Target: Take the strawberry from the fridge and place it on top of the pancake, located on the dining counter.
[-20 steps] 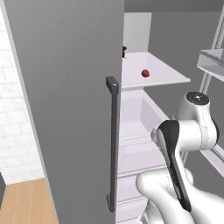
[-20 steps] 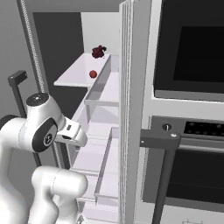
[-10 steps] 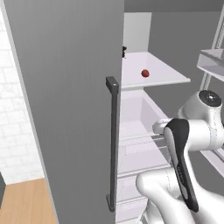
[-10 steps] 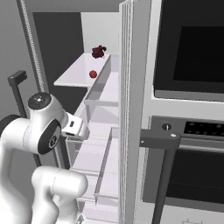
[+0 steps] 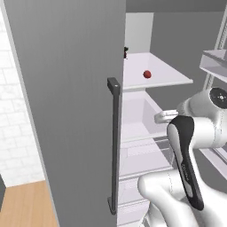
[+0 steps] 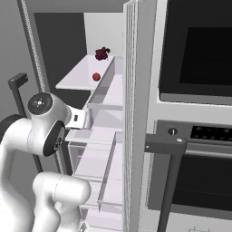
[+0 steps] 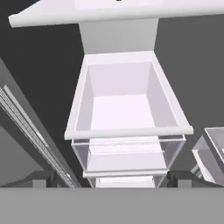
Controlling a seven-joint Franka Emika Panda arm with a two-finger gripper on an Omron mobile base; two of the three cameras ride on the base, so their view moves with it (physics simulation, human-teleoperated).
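Note:
The fridge stands open, its grey door (image 5: 66, 111) with a dark bar handle (image 5: 114, 146) to my left. The tiny red strawberry (image 5: 147, 74) (image 6: 96, 77) lies on a white shelf (image 5: 170, 80), near its front edge. My arm's hand (image 5: 163, 116) (image 6: 79, 118) is below that shelf, in front of an empty white drawer (image 7: 124, 105). The gripper (image 7: 111, 181) is open, its dark fingertips (image 7: 43, 179) wide apart with nothing between them. The pancake and the dining counter are out of view.
A darker red item with a green top (image 6: 102, 53) sits at the back of the same shelf. A black-fronted wall oven (image 6: 199, 50) stands right of the fridge. Door bins (image 5: 215, 62) hang on the right.
The arm's wrist has tipped back, raising the hand to point forward into the fridge. The strawberry has not moved.

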